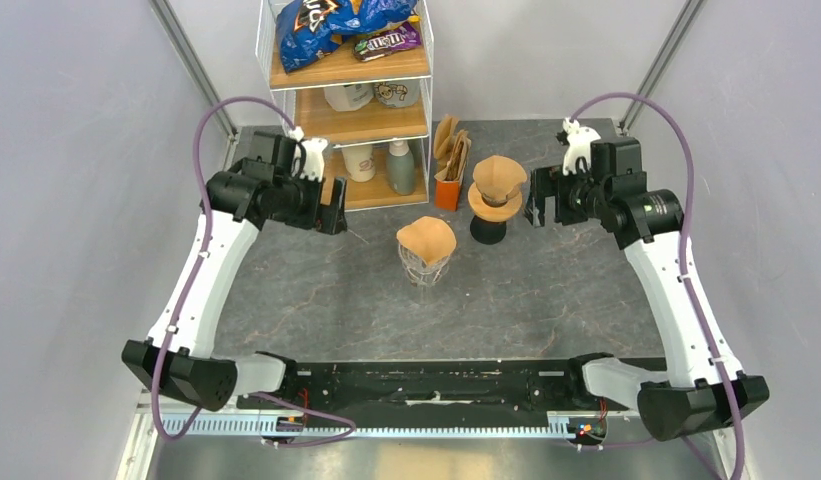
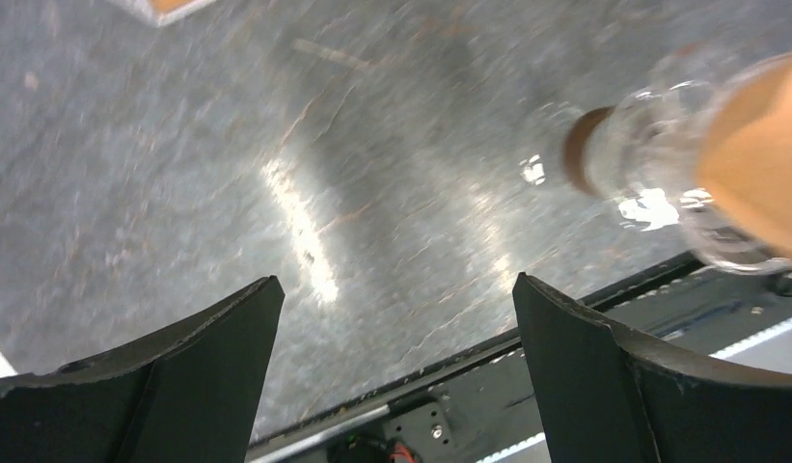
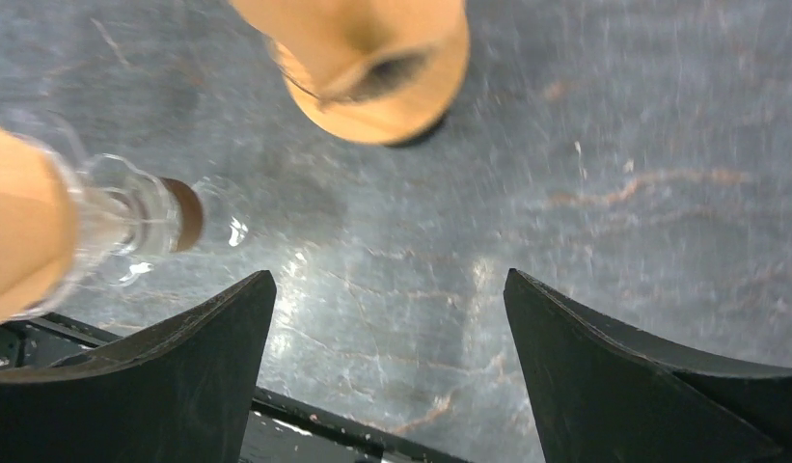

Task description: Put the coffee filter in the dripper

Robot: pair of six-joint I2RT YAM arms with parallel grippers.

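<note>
Filter sits in glass dripper mid-table, between the arms and well apart from both; left gripper and right gripper stand open, empty.

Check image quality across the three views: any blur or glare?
Top external: sharp and evenly lit, glass dripper crisp. Left wrist: table motion-blurred, with a bright glare streak down its middle; glass dripper smeared at right. Right wrist: equally blurred, glare patches on the table, orange dripper soft at the top.
</note>
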